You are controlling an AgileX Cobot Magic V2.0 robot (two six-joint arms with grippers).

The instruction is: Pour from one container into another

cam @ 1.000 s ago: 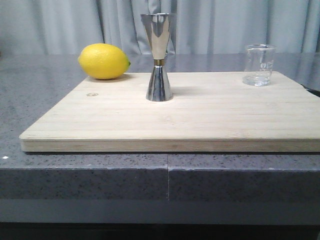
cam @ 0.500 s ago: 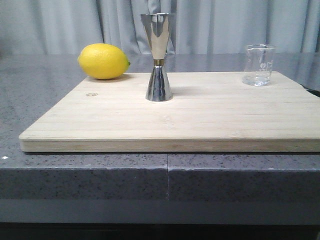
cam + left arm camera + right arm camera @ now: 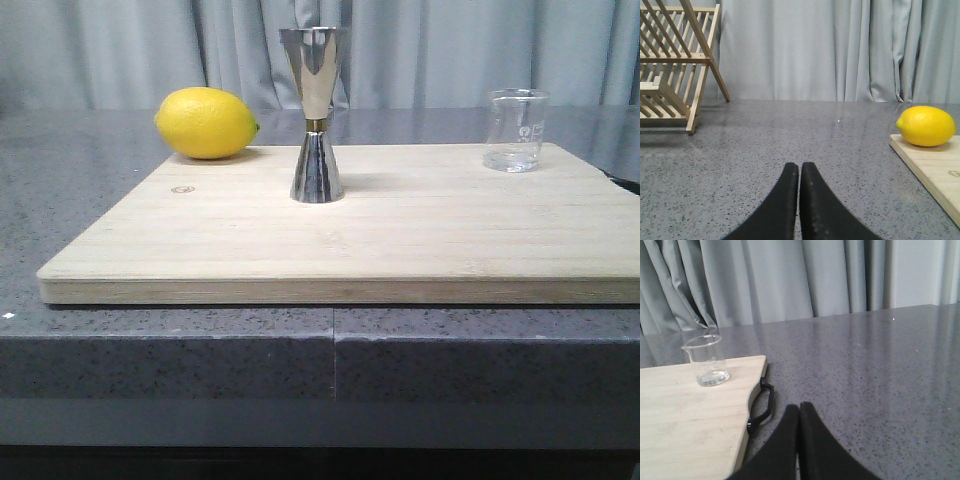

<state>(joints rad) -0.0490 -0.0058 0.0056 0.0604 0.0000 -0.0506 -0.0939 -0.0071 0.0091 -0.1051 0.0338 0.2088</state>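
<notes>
The steel hourglass jigger (image 3: 316, 115) stands upright near the middle back of the wooden board (image 3: 350, 240). At the board's back right corner stands the small clear glass beaker (image 3: 516, 130), also seen in the right wrist view as the beaker (image 3: 706, 360), with a little clear liquid at its bottom. My left gripper (image 3: 799, 166) is shut on nothing, low over the grey counter to the left of the board. Off the board's right edge, my right gripper (image 3: 799, 406) is shut and empty, the beaker well ahead of it. Neither gripper shows in the front view.
A yellow lemon (image 3: 207, 122) lies at the board's back left corner, also seen as the lemon (image 3: 925, 126). A wooden dish rack (image 3: 675, 70) stands on the counter far left. A black handle (image 3: 762, 405) sticks out from the board's right edge. Grey curtains hang behind.
The front view has shifted very slightly; the jigger, beaker and lemon stand where they were.
</notes>
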